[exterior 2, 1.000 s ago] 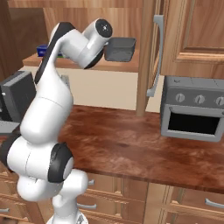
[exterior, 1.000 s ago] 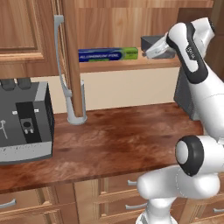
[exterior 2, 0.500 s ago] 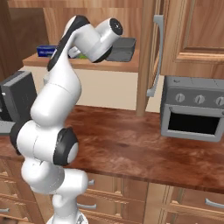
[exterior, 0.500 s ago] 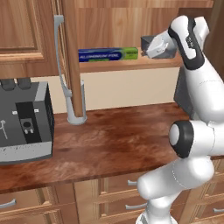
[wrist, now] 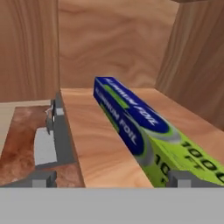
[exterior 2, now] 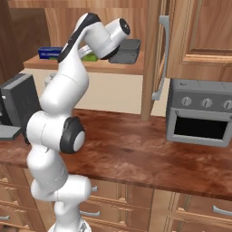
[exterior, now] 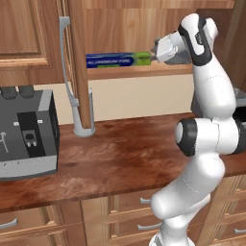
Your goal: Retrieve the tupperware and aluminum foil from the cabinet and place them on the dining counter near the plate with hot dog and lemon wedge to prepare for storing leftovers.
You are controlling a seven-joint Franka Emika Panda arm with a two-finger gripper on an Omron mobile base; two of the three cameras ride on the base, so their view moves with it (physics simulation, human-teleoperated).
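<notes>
Inspector: Your jaws (wrist: 107,179) stand released; the long blue foil box with lime-green end (wrist: 140,127) lies ahead between them on the cabinet's plank shelf (wrist: 92,144).

Operator: Progress?

Inspector: The dark grey plastic tub (exterior 2: 124,50) sits beside them. Nothing retrieved yet.

The cabinet (exterior: 144,29) stands open, its door (exterior: 79,62) swung out edge-on, with the long grey bar handle (exterior: 68,72) running down its left side. On the plank shelf (exterior: 125,72) lies the aluminum foil (exterior: 117,60), a blue box with a lime-green right end. The white arm (exterior: 206,120) rises from the lower right and bends left at the top, bringing the gripper (exterior: 156,51) just beside the green end of the box. A grey boxy appliance (exterior: 26,134) sits at the left on the reddish-brown counter (exterior: 125,158), above wooden drawers (exterior: 110,216).
</notes>
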